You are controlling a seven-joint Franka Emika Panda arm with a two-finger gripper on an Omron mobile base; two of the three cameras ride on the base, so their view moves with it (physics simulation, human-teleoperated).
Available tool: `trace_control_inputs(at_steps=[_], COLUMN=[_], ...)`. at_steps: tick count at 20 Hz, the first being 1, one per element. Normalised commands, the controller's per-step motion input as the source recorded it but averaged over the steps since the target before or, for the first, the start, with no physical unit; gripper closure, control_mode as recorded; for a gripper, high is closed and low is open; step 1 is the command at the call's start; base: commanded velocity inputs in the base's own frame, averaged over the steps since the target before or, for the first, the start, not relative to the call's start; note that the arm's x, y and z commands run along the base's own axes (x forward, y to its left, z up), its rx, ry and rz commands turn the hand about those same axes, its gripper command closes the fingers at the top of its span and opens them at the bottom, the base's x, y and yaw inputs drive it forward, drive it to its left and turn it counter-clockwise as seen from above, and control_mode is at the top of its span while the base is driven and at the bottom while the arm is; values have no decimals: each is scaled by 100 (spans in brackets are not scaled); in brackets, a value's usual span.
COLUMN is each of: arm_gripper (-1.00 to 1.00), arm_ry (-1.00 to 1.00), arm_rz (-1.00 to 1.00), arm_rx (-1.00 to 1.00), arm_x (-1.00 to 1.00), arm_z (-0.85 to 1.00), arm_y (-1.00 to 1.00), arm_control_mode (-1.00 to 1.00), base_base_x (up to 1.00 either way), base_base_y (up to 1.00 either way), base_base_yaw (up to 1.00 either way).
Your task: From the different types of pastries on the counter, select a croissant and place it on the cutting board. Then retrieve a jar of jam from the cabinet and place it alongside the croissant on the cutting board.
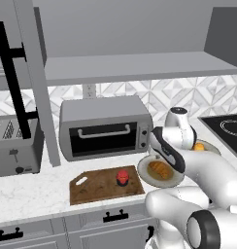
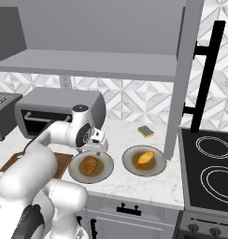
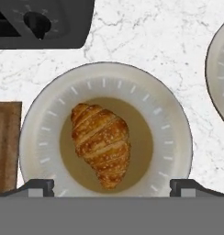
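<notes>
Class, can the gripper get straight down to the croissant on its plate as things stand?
Probably yes. The gripper hangs open above the croissant, which lies alone and uncovered in the middle of its plate. Nothing sits between them, and the fingertips stand wider than the pastry.

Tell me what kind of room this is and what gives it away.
A rendered home kitchen, by the look of it: a toaster oven stands on the marble-look counter below a wall shelf, a black stovetop lies alongside, and a croissant waits on a plate.
</notes>
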Motion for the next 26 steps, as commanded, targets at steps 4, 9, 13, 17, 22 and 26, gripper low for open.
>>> trace_control_inputs(at_steps=[4,9,13,17,22,26], arm_gripper=[-100,-100,-100,-100,-100,-100], arm_ry=[3,6,6,0,0,0], arm_rz=[7,11,12,11,10,10], arm_rx=[0,0,0,0,0,0], arm_x=[1,14,6,12,6,1], arm_z=[-30,-7,-15,-28,-35,-28], arm_y=[27,-17,-8,3,0,0], arm_control_mode=[-100,-100,-100,-100,-100,-100], base_base_x=[0,0,0,0,0,0], base_base_y=[0,0,0,0,0,0], base_base_yaw=[0,0,0,0,0,0])
